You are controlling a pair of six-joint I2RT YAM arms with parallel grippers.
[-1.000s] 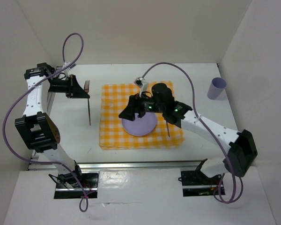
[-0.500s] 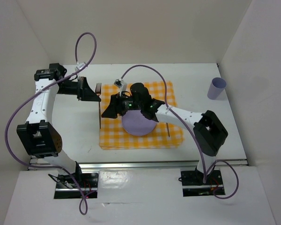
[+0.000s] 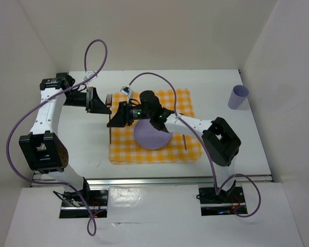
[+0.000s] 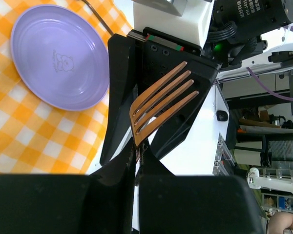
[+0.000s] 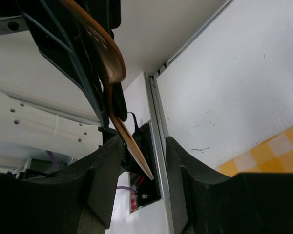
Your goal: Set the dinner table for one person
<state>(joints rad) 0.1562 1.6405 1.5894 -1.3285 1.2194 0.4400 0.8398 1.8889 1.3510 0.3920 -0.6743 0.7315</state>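
My left gripper is shut on a copper fork and holds it above the white dinner table, at the left edge of the orange checked cloth. In the left wrist view the fingertips pinch the fork's neck, with the tines pointing away. My right gripper reaches left across the lilac plate. It is open, with the fork's handle between its fingers, close to the left one.
A dark knife lies on the cloth right of the plate. A lilac cup stands at the far right. The metal rail runs along the near edge. White walls close in on three sides.
My left gripper carried the fork right to the cloth's left edge. My right gripper swung left over the plate and now has its open fingers around the fork's handle.
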